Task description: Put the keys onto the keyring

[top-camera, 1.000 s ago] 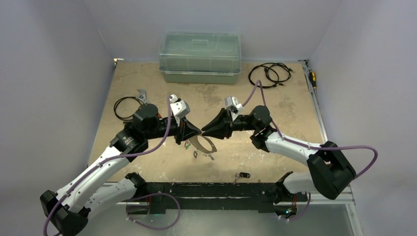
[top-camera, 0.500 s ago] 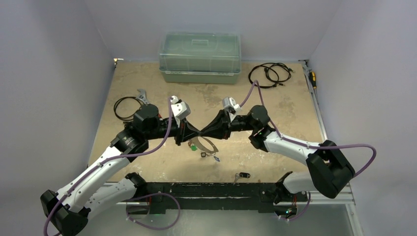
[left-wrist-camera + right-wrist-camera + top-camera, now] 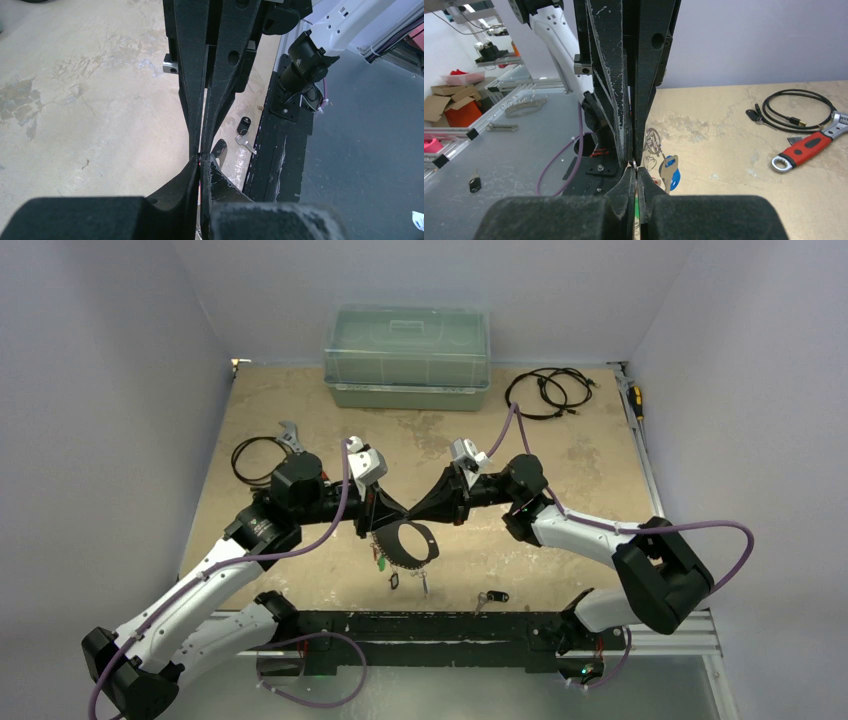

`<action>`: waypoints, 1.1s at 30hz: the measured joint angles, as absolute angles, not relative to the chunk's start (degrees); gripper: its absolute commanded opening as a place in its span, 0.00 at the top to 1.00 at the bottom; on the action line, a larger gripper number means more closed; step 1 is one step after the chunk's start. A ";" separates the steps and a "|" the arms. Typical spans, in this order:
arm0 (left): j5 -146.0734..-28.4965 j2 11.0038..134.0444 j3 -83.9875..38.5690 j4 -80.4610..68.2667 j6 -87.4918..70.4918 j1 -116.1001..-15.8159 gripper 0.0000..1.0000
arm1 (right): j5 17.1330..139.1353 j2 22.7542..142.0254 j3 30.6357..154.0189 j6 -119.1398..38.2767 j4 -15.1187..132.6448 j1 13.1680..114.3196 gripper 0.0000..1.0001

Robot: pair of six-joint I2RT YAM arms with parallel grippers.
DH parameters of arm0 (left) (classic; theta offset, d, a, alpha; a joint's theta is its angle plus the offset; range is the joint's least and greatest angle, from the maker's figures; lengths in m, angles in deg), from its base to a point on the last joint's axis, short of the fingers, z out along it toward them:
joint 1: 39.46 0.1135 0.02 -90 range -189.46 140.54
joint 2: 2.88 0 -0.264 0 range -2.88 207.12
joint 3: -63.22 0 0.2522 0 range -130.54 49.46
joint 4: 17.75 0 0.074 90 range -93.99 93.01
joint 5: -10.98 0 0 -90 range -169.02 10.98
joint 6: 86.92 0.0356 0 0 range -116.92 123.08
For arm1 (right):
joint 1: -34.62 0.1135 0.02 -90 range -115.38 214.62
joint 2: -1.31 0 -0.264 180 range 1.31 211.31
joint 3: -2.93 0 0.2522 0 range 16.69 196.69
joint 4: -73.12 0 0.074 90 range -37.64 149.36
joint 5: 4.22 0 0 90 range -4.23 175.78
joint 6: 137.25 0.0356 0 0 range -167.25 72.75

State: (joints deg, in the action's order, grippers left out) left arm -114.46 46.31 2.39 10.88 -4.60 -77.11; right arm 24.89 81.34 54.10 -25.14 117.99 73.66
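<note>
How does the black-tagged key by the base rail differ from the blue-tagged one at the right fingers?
The black-tagged key lies flat and alone on the table; the blue-tagged key dangles on small wire rings by the right gripper. The black-tagged key's tag is black, the blue-tagged key's blue. Both are small keys, the first silver, the second brass-coloured.

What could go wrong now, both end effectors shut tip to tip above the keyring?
Left end effector and right end effector meet tip to tip; uneven pulls could twist or drop the keyring.
Tilting it could shed the dangling keys.
The black-tagged key lies near the base rail, probably awkward to reach.
</note>
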 measured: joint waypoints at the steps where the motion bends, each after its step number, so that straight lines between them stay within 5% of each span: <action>1: -114.51 46.18 2.39 10.88 -4.60 -77.11 0.89 | 24.63 81.62 54.08 -24.42 119.00 73.64 1.00; 5: -114.14 45.17 2.39 10.07 -4.47 -77.11 0.46 | 24.50 81.95 53.42 -21.51 123.96 73.88 1.00; 9: -113.35 42.70 2.61 8.43 -4.73 -77.11 0.33 | 24.54 81.95 52.53 -19.30 128.26 74.36 1.00; 23: -109.09 25.81 13.43 -6.52 -5.35 -76.98 0.39 | 30.62 80.84 49.21 -10.19 141.97 74.36 1.00; 33: -113.04 22.29 24.66 -23.87 -4.87 -76.98 0.58 | 34.66 83.22 49.16 -0.37 145.11 74.36 1.00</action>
